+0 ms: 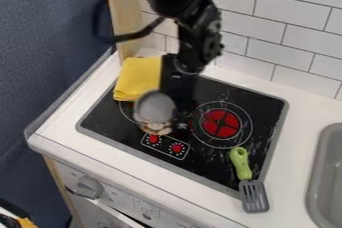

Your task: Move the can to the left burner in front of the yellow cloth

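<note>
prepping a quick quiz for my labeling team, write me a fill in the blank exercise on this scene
The cloth is ____.
The spatula has a ____ handle.
The sink is on the picture's ____ side.
Of cloth and spatula, the can is nearer the ____.

Missing words: yellow; green; right; cloth

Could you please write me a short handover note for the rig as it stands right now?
Gripper: low over the cooktop, right beside the can; I can't confirm a hold.
Can: at the left burner, covering part of its ring, in front of the yellow cloth. Whether it rests on the glass is unclear.
Done: the can is at its target area.
Left: probably check that it is seated, let go if it is held, then back off.
Nearby: the spatula lies across the cooktop's front edge, near the right burner.
</note>
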Available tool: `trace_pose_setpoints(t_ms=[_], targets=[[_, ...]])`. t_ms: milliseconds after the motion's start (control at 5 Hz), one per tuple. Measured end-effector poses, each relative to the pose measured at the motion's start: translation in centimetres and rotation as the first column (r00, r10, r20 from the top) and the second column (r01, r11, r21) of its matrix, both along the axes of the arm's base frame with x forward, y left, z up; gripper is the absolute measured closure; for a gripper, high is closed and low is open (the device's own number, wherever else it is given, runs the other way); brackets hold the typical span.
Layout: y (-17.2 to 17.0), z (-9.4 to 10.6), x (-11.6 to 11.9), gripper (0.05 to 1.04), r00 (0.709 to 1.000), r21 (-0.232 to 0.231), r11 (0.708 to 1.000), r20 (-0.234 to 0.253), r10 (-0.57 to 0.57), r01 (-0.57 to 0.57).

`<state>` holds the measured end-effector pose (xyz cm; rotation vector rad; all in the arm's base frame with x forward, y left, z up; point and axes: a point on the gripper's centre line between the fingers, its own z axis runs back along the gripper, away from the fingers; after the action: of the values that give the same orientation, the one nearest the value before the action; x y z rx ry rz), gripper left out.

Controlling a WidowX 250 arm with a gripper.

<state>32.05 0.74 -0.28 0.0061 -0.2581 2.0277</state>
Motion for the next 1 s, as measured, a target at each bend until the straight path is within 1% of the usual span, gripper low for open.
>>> trace_pose_setpoints(t_ms=[200, 400, 600, 800, 1000], targets=[[2.0, 0.0, -0.7, 0.085, 0.999, 0.06, 0.998, -0.01, 0.036, -0.035], [4.2, 0.2, -1.2, 0.085, 0.996, 0.111, 0.99, -0.023, 0.088, -0.085], [5.3, 0.0, -1.7, 0.085, 0.995, 0.152, 0.984, -0.027, 0.101, -0.096], [5.8, -0.2, -2.2, 0.085, 0.994, 0.163, 0.982, -0.039, 0.103, -0.096], [4.9, 1.2, -1.7, 0.085, 0.998, 0.118, 0.991, 0.006, 0.07, -0.07]])
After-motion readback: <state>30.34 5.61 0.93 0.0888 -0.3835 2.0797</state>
